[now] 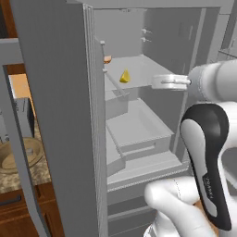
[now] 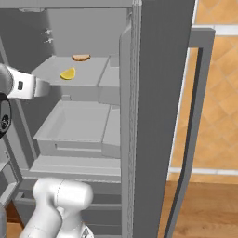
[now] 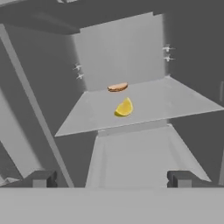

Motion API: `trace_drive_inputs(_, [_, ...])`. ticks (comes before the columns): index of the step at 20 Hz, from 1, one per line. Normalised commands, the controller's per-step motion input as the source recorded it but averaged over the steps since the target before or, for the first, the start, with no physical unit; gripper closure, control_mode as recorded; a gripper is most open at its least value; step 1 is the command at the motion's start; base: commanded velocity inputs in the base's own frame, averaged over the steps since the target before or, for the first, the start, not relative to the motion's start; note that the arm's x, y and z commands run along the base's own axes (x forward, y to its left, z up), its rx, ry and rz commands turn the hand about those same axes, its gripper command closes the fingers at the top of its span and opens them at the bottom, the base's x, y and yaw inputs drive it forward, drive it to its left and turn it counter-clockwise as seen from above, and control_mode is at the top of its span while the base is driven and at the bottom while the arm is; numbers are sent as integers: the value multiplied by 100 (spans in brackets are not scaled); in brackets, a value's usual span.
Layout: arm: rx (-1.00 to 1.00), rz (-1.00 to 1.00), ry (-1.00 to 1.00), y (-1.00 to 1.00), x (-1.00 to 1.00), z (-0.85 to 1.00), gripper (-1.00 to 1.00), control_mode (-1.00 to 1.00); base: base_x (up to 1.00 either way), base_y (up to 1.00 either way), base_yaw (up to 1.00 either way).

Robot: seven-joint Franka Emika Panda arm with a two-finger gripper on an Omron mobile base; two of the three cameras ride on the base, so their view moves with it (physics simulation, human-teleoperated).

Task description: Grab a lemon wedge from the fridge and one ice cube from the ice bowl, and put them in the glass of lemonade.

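The fridge stands with both doors swung open. On its upper inner shelf lies the lemon wedge, tiny and bright yellow. My gripper is open and empty, level with that shelf, just in front of the fridge opening and short of the wedge. The wedge sits centred between my fingertips in the hand view. The tan ice bowl rests on the counter at left, partly behind the door handle. The glass of lemonade is out of view.
A small orange-brown item lies behind the wedge at the shelf's back. Below the shelf sits a grey drawer. The open doors flank the arm closely. A grey appliance stands behind the bowl.
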Motion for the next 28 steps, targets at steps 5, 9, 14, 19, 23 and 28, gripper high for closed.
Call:
trace_drive_inputs(5, [-20,1,43,27,95,7,-100,-100,0,0,0])
trace_drive_inputs(9, [-2,0,10,0,52,-51,-100,-100,0,0,0])
trace_drive_inputs(14, [0,0,0,3,72,-26,-100,-100,0,0,0])
trace_drive_inputs(19, [-1,-4,4,23,85,-5,-100,-100,0,0,0])
trace_drive_inputs(23, [-3,-15,4,29,67,-2,-100,-100,0,0,0])
trace_drive_inputs(28, [-4,-14,10,2,85,-26,-100,-100,0,0,0])
